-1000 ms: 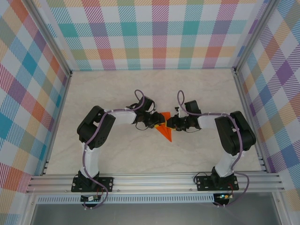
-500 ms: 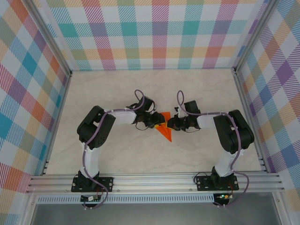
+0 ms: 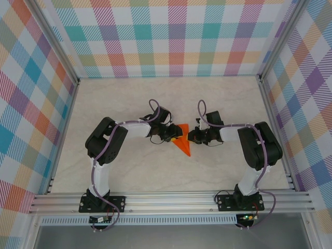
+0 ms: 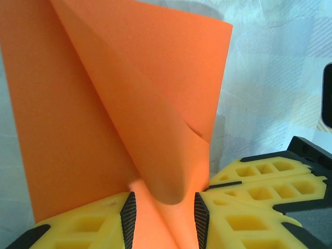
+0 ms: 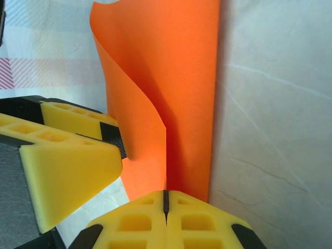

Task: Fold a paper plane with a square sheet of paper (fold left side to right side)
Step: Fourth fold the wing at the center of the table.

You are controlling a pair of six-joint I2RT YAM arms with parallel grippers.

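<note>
The square sheet of paper is bright orange and lies creased into a pointed triangle at the table's middle, tip toward the near side. My left gripper sits at its left edge. In the left wrist view the jaws of this gripper stand partly apart, with a raised, rounded fold of the paper between the pads and not squeezed. My right gripper is at the sheet's right edge. In the right wrist view its jaws are shut, with the edge of an upright curled flap running into their seam.
The pale marbled tabletop is walled by checked panels on three sides. An aluminium rail carries both arm bases at the near edge. In the right wrist view the left gripper's yellow fingers are close beside the flap.
My right gripper has closed fully and shifted slightly to the right. The left gripper and arm have stayed in place.
</note>
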